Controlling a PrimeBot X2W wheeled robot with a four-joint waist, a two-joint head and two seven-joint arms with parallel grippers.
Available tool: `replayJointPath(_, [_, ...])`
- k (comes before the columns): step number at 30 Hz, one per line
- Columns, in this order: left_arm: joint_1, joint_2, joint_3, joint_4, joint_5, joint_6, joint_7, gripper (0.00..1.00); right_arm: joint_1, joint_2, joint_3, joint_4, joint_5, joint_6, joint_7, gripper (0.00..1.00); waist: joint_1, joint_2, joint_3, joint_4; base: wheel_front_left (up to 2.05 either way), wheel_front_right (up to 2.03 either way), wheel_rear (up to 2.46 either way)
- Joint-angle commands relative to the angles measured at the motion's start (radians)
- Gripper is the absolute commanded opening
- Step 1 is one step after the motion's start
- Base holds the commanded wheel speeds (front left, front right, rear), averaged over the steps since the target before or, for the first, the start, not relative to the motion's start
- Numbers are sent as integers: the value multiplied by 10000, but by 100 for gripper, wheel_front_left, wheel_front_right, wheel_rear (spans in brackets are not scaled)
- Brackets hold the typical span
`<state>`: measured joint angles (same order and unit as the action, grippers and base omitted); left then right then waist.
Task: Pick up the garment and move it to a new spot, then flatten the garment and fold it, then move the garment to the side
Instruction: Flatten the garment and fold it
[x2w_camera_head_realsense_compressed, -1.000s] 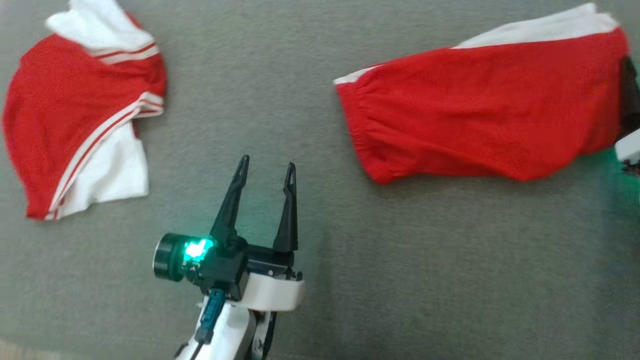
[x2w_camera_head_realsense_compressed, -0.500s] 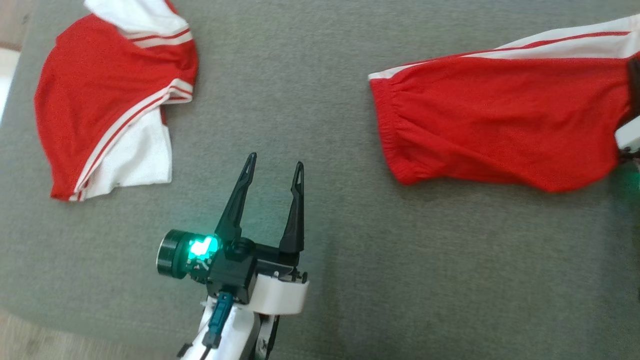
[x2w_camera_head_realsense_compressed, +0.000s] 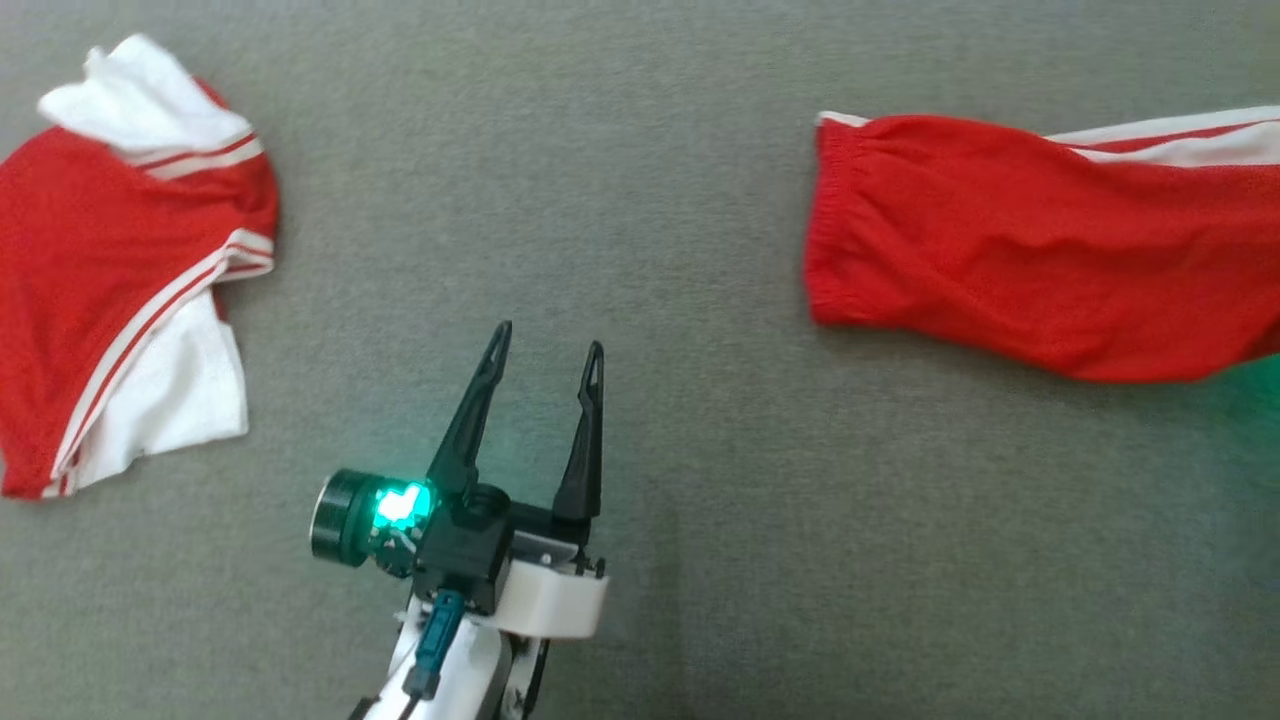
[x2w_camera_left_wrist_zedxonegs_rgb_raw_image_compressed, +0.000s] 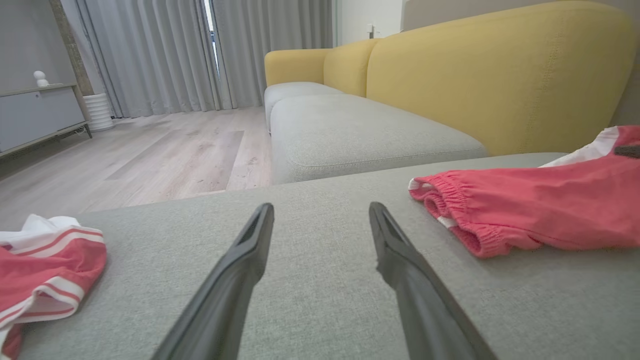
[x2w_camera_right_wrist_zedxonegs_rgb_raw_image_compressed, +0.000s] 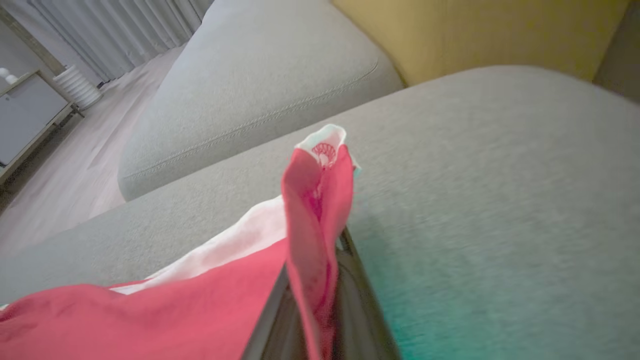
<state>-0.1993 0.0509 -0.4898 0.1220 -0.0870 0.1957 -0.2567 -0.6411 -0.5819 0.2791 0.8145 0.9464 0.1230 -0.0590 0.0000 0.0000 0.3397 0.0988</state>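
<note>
The garment (x2w_camera_head_realsense_compressed: 1040, 240) is a pair of red shorts with white side stripes, lying stretched out at the right of the grey cushion (x2w_camera_head_realsense_compressed: 640, 200) and running off the right edge of the head view. In the right wrist view my right gripper (x2w_camera_right_wrist_zedxonegs_rgb_raw_image_compressed: 320, 250) is shut on a bunched red and white edge of the garment (x2w_camera_right_wrist_zedxonegs_rgb_raw_image_compressed: 150, 320), which stands up between the fingers. My left gripper (x2w_camera_head_realsense_compressed: 548, 340) hovers open over bare cushion at centre bottom, well left of the garment's elastic waistband (x2w_camera_left_wrist_zedxonegs_rgb_raw_image_compressed: 450, 200). Nothing lies between the fingers of the left gripper (x2w_camera_left_wrist_zedxonegs_rgb_raw_image_compressed: 321, 207).
A second red and white garment (x2w_camera_head_realsense_compressed: 100, 290) lies crumpled at the cushion's left side, also low left as the second garment (x2w_camera_left_wrist_zedxonegs_rgb_raw_image_compressed: 40, 260). A yellow sofa back (x2w_camera_left_wrist_zedxonegs_rgb_raw_image_compressed: 490, 75) and another grey seat (x2w_camera_left_wrist_zedxonegs_rgb_raw_image_compressed: 350, 135) stand beyond. Wooden floor (x2w_camera_left_wrist_zedxonegs_rgb_raw_image_compressed: 150, 155) lies past the cushion's edge.
The right gripper has shut on the garment's edge and slipped out of the head view. The garment has slid right and stretched out. The head camera has shifted; the left gripper has stayed open.
</note>
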Motion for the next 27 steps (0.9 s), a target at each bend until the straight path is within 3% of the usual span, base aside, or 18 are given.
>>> replayJointPath(1, [11,-6,295,-261,103,-13,-51,100,154,-333,68,-298,1,77,-194,0,0,0,-96,-117,0,0,0])
replayJointPath(7, [141,-6,255,-7,28,-82,-51,100,-121,-20,340,-887,-142,77,-455,0,0,0,-533,-204,0,0,0])
replayJointPath(16, [524,-6,107,287,-211,-152,-51,100,64,1429,1022,-2142,-387,77,-495,0,0,0,-1444,0,0,0,0])
replayJointPath(25, [456,-6,-112,296,-429,-81,-51,100,-65,2828,1770,-1935,-902,77,-238,0,0,0,-1494,485,0,0,0])
replayJointPath(26, [441,-6,-127,302,-445,-70,-51,100,-112,2995,1867,-1854,-927,77,-192,24,0,0,-1472,533,0,0,0])
replayJointPath(27, [430,-6,-135,308,-461,-56,-51,100,-161,3162,1960,-1781,-944,77,-160,85,0,0,-1458,564,0,0,0])
